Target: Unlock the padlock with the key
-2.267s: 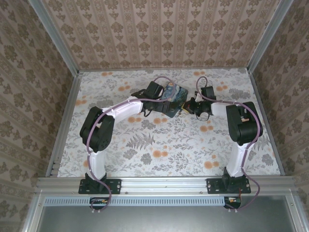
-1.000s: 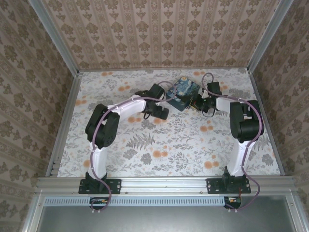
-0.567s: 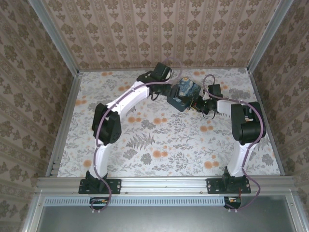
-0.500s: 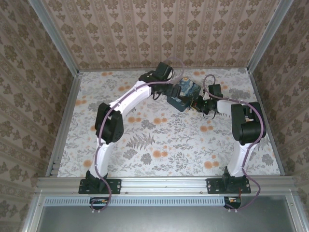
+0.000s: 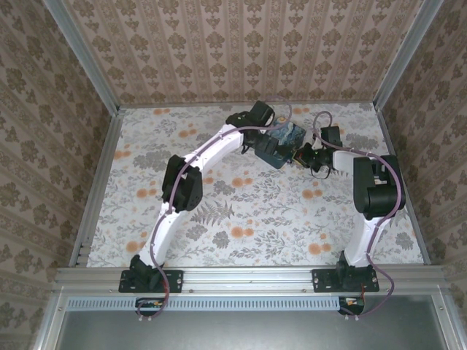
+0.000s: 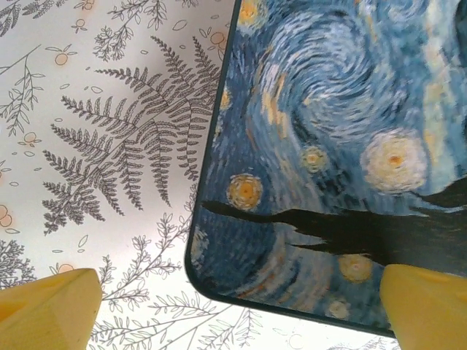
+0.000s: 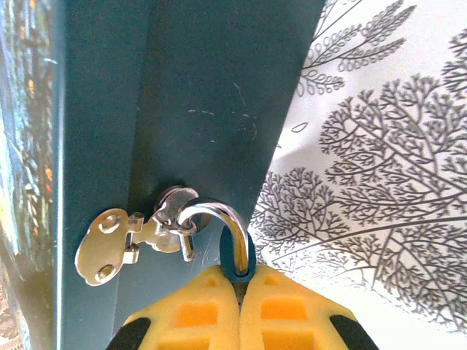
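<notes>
- The box [image 5: 277,146] lay toward the far edge of the desk [image 5: 219,219], right of its middle.
- The padlock [image 7: 238,264] hung at the box's right-facing side wall. Its silver shackle [image 7: 217,216] was threaded through the hasp [image 7: 120,248] and appeared open.
- The right pincer [image 7: 239,286] was clamped on the padlock body, fingers pressed nearly together, with only a teal sliver of the body showing between them.
- The left pincer [image 6: 237,310] hovered above the lid's corner, spread wide and holding nothing.
- Judged step: working the open padlock at the hasp; unlocking already done.
- Judged next move: the right pincer must work the open shackle out of the hasp. The keyhole's facing could not be told.
</notes>
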Available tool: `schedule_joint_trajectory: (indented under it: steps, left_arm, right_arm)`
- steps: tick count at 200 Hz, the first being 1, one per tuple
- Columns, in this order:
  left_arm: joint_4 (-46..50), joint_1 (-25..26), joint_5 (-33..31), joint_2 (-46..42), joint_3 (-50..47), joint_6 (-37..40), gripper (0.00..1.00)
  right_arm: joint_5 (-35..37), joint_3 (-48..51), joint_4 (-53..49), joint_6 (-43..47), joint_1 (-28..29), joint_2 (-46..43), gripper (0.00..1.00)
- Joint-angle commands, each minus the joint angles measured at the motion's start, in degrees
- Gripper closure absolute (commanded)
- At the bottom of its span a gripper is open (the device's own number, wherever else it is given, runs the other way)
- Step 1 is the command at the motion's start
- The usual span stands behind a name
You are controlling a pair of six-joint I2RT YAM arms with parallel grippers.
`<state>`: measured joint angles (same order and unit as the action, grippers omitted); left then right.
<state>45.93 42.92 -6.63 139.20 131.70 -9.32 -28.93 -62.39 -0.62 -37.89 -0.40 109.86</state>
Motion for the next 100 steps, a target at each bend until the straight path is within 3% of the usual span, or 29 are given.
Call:
schedule_joint_trajectory:
  steps: [1, 100]
  left_arm:
    - [4.3, 1.1, -4.1, 2.7, 1.4, 3.3, 0.0]
    - [6.6, 3.3, -10.5, 5.4, 1.6, 8.5, 0.0]
  right_arm:
    - [-0.5, -0.8, -3.4, 0.5, -1.2, -2.0, 1.0]
    - [1.2, -5.5, -10.6, 4.0, -4.5, -0.6, 1.0]
